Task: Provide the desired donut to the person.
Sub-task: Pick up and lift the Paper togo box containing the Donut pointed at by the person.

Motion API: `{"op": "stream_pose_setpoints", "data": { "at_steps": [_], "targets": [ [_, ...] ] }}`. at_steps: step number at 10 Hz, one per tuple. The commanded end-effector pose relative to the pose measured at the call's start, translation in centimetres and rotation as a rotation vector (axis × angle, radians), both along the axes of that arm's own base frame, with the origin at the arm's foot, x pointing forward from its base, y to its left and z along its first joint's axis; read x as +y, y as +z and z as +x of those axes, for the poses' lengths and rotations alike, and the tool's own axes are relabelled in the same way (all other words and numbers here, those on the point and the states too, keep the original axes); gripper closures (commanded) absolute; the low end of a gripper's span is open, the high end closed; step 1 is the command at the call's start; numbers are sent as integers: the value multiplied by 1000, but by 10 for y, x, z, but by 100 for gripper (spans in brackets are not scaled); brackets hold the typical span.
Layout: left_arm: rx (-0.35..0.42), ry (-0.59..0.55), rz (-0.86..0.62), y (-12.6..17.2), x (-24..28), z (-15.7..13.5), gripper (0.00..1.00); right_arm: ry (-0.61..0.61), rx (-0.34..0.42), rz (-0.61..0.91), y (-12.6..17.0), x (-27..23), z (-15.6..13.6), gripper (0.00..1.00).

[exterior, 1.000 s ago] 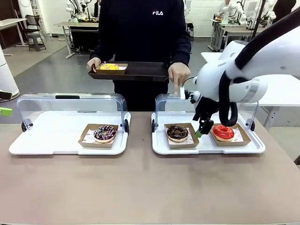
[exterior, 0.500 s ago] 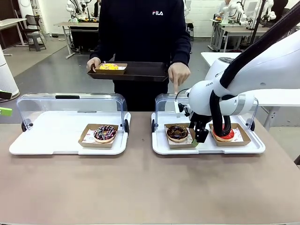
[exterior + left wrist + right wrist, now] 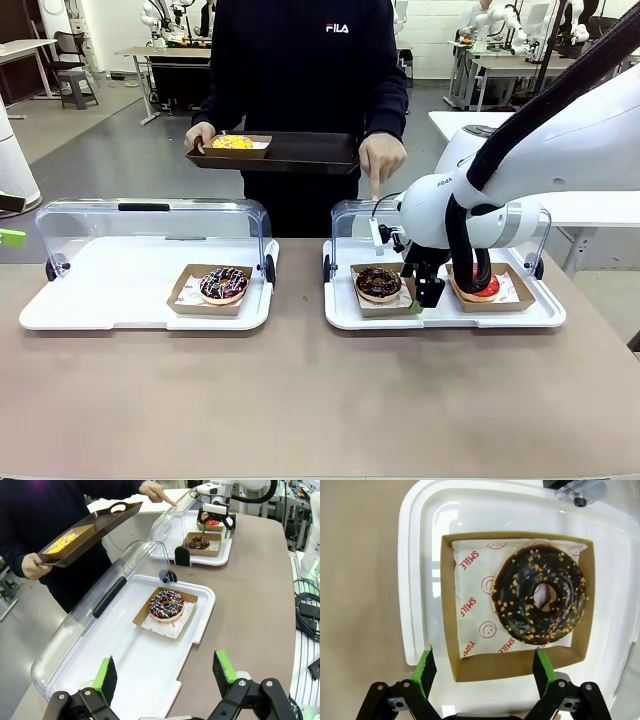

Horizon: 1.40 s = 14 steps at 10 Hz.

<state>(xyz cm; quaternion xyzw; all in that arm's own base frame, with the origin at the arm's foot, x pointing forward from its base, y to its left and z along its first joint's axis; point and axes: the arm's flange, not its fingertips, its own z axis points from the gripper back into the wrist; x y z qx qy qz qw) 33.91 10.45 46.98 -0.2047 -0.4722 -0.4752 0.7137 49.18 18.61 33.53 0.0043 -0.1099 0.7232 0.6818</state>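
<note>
- Two grippers, both with jaws wide and nothing held. The right gripper [image 3: 484, 655] is low over the right display case [image 3: 345, 315], centre-right in the front view. The left gripper [image 3: 164, 659] hovers to the left of the left display case [image 3: 200, 605].
- Likely target: the chocolate donut with nut crumbs [image 3: 520, 600], sitting in its cardboard tray [image 3: 510, 669] at the left end of the right case. The person's hand [image 3: 382, 158] points a finger down toward that end from behind the case.
- Risk: the green pads bracket the tray's lower-left corner in the right wrist view, off-centre. A pinch there could crumple the card or tilt the tray, and the donut would slide.
- Risk: the red-glazed donut [image 3: 487, 287] lies just beside the target, partly behind the arm. A sideways swing on lifting could clip it.
- Risk: the clear lid [image 3: 350, 225] stands open behind the case. A lift toward the person could strike it or the pointing hand.
- Risk: the black serving tray [image 3: 310, 150], upper centre, is held one-handed and already carries a yellow-iced donut [image 3: 232, 142]. Added weight may tip it.
</note>
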Motion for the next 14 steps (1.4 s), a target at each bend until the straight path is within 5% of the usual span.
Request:
{"op": "stream_pose_setpoints", "data": {
  "at_steps": [1,2,3,5,6,8,14],
  "targets": [
    [-30,-6,-14,-2,1,2,0,-5,39,-23,-3,-2,5,54],
    [-30,-6,-14,-2,1,2,0,-2,45,-22,-3,-3,4,55],
    [-30,-6,-14,-2,1,2,0,4,46,-15,-3,-3,4,100],
    [-30,-6,-14,-2,1,2,0,13,54,-13,-5,-2,6,100],
    [-30,-6,-14,-2,1,2,0,8,59,-30,-6,-1,9,83],
    [-30,-6,-14,-2,1,2,0,1,79,-39,-10,-1,14,100],
    [-30,-6,-14,-2,1,2,0,20,90,-22,-4,-3,6,100]
  ]
}}
